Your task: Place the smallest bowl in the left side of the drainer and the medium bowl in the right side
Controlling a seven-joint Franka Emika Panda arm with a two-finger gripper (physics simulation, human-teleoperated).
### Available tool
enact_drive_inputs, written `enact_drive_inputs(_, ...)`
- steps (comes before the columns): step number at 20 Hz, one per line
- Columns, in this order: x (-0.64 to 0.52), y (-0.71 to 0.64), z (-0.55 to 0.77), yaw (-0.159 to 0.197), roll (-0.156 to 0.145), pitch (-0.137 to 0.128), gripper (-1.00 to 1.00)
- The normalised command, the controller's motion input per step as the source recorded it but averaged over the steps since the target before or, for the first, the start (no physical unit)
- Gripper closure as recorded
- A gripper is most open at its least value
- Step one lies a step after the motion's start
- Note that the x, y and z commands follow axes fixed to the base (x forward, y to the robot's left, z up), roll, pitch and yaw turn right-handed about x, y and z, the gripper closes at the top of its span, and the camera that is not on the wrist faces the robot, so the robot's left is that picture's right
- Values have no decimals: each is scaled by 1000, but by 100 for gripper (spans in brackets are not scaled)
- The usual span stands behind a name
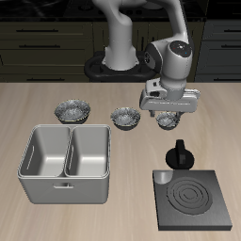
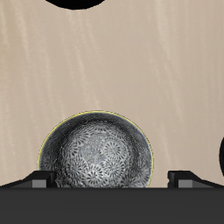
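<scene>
Three alike dark-rimmed, silver-speckled bowls stand in a row behind the drainer [image 1: 68, 171], a light grey tub with two compartments that both look empty. The smallest bowl [image 1: 168, 122] is at the end of the row nearest the stove. My gripper [image 1: 168, 113] hangs open just above it and partly hides it. In the wrist view the smallest bowl [image 2: 96, 157] lies partly under my left fingertip, apart from the right one, with the gripper [image 2: 111, 178] over its rim. The medium bowl [image 1: 126, 117] stands in the middle of the row, and its edge [image 2: 220, 162] shows in the wrist view.
The largest bowl [image 1: 72, 111] stands at the far end of the row, behind the drainer. A black square stove plate [image 1: 193, 198] lies near the table's front edge, with a black pot-like object [image 1: 179, 153] just behind it, close to the smallest bowl.
</scene>
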Motion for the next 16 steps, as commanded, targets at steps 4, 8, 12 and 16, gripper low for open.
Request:
enact_drive_inputs(4, -51, -131, -328, -13, -28, 35, -100)
enact_drive_inputs(8, -58, -134, -264, -8, -16, 27, -100)
enact_drive_inputs(12, -28, -106, -274, -1, -12, 43, -100)
enact_drive_inputs(16, -126, 108, -257, 12, 45, 20, 100)
